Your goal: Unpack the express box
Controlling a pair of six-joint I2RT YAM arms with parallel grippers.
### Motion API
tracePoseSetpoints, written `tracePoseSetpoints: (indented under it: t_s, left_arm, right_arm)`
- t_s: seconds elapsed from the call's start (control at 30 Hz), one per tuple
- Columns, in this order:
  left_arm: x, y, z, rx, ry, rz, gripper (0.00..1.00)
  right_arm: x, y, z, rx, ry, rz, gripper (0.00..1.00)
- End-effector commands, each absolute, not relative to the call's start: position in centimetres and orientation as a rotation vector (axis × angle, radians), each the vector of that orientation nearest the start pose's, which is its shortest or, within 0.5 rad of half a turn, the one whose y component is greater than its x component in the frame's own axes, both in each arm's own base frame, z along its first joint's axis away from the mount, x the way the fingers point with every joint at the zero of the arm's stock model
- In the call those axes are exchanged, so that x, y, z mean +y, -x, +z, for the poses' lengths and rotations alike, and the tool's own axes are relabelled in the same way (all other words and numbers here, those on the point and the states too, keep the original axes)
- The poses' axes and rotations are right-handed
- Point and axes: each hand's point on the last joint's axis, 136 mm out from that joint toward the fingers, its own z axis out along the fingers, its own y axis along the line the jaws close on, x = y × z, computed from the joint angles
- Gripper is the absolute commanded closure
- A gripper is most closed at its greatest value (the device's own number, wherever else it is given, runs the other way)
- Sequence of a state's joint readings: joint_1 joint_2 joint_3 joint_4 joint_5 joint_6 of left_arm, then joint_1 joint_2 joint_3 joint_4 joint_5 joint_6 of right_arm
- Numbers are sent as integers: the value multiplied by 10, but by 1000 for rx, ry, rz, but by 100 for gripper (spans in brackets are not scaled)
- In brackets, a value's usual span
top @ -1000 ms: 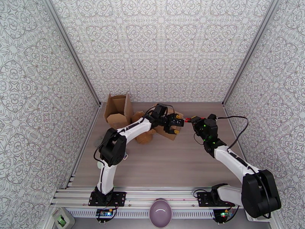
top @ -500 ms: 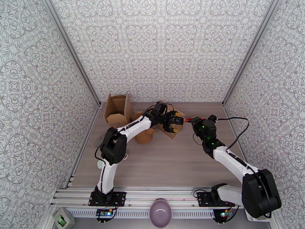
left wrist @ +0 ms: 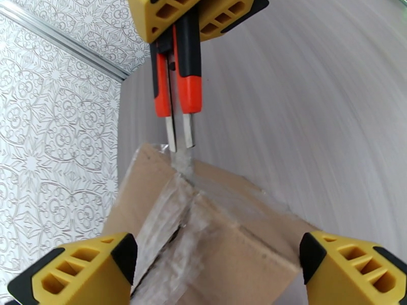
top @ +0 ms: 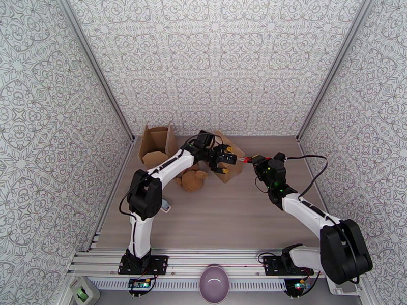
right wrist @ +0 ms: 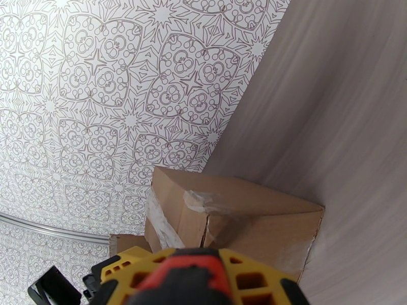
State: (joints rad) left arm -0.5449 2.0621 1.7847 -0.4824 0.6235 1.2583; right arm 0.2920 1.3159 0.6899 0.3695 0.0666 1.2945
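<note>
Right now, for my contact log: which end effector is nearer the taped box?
Left. The left end effector straddles the taped box, open, a finger each side. The right end effector sits off its edge; only its orange-handled tool reaches the tape.

Matt cardboard box (left wrist: 239, 240) under glossy crinkled tape (left wrist: 168, 224); plastic-handled cutter (left wrist: 183, 72) with bare metal blades (left wrist: 188, 130)

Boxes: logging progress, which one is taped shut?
The box at the left gripper, tape across its seam; the far-left box stands open.

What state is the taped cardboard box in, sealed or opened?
Sealed: clear tape covers the closed flap seam of the taped box.
</note>
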Motion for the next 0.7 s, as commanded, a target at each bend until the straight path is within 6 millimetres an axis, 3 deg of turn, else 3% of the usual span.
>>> tracePoseSetpoints:
  t_s: [0.0, 0.27, 0.67]
  left_arm:
    - [-353, -428, 197, 1089, -1895, -247, 12]
    - [-354, -431, 184, 1046, -1926, -259, 19]
    - [-330, -436, 187, 1110, -1905, -178, 12]
  right_arm:
    - [117, -411, 210, 1727, -980, 1022, 100]
    - [120, -413, 206, 1760, -970, 1018, 100]
    - [117, -423, 216, 1750, -947, 1020, 100]
